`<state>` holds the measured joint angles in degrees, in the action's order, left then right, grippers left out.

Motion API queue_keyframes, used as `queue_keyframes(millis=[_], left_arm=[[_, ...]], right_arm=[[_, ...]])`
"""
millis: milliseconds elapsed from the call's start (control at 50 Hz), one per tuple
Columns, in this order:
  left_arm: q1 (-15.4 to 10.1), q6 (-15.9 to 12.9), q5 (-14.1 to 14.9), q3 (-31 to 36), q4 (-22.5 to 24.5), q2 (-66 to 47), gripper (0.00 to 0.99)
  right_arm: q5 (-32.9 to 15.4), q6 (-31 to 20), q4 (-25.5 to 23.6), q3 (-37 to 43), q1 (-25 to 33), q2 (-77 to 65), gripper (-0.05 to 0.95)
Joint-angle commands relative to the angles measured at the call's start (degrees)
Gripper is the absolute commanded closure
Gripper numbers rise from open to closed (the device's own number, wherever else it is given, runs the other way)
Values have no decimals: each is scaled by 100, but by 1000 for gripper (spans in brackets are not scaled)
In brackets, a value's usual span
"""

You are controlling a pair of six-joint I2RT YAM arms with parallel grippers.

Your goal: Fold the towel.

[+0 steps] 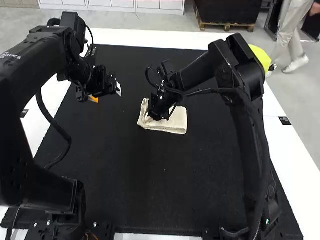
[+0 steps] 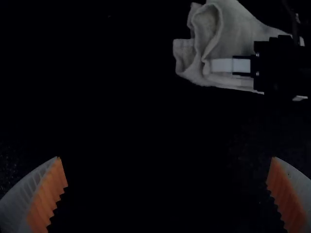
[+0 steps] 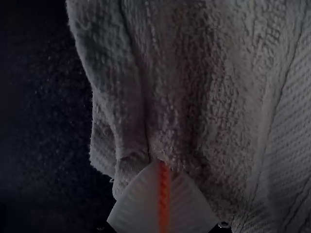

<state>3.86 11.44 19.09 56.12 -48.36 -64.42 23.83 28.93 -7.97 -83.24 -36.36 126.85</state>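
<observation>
The cream towel (image 1: 172,122) lies folded into a small bundle on the black mat, its left end rumpled into loose layers. My right gripper (image 1: 158,118) is down on the towel's left part. In the right wrist view the gripper (image 3: 164,167) is shut, its tips pinching a bit of the towel (image 3: 218,97) where creases meet. My left gripper (image 1: 106,94) hangs left of the towel; in its wrist view this gripper (image 2: 165,160) stands open with nothing between its pads. The left wrist view also has the towel (image 2: 233,29), partly covered by the right gripper.
The black mat (image 1: 135,175) covers most of the white table (image 1: 142,38). The right arm (image 1: 235,75) reaches across above the mat's right half, and the left arm (image 1: 35,65) spans the left side.
</observation>
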Motion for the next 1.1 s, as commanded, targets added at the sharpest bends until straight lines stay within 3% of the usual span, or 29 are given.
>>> queue_keyframes(millis=[0,1080], left_arm=[[62,25,60,127,11,220,25],[106,25,60,127,19,211,25]], right_arm=[[60,16,23,-359,-117,51,918],[121,25,-3,-729,-310,508,918]])
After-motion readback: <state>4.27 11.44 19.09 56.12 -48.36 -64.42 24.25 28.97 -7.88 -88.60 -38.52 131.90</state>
